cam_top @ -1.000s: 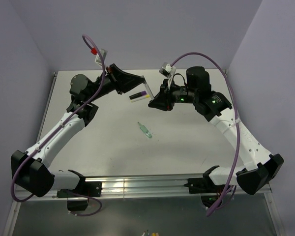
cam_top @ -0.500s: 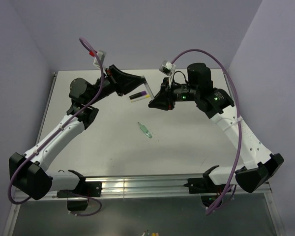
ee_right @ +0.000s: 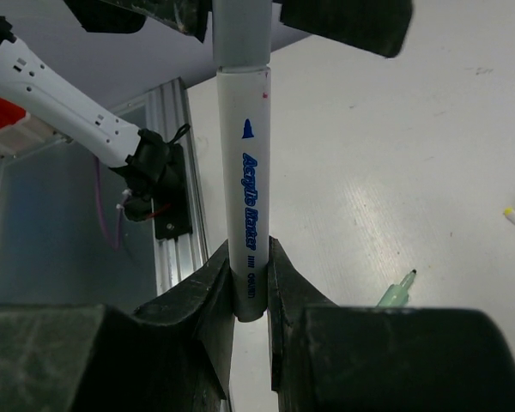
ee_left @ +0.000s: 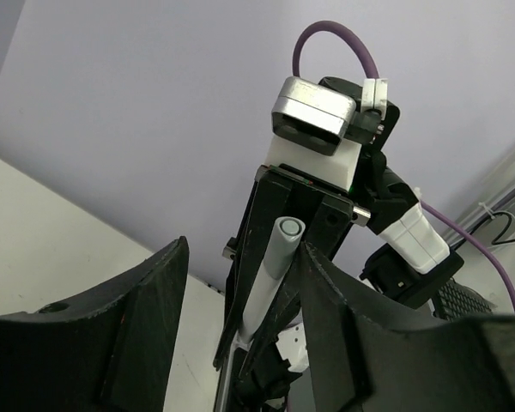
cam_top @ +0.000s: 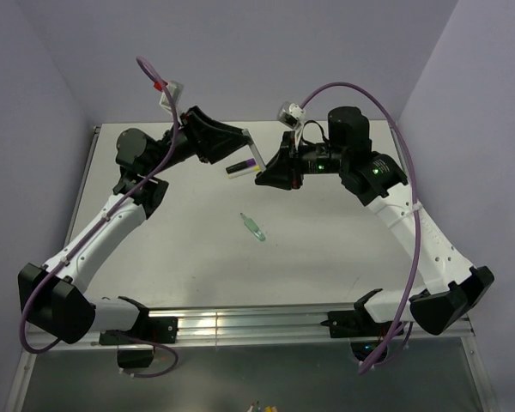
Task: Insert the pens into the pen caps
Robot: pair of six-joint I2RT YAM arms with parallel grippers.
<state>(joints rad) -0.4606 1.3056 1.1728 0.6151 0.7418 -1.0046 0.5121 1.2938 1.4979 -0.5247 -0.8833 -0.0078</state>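
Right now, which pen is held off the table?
The grey-white pen, gripped by the right pincer; the green pen and the black pen lie on the table.

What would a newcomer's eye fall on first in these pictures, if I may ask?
Above the far part of the table, the right gripper is shut on a grey-white pen that has a grey cap on its far end. The left gripper faces it, its jaws open on either side of that cap. A green pen lies on the table, nearer the bases.
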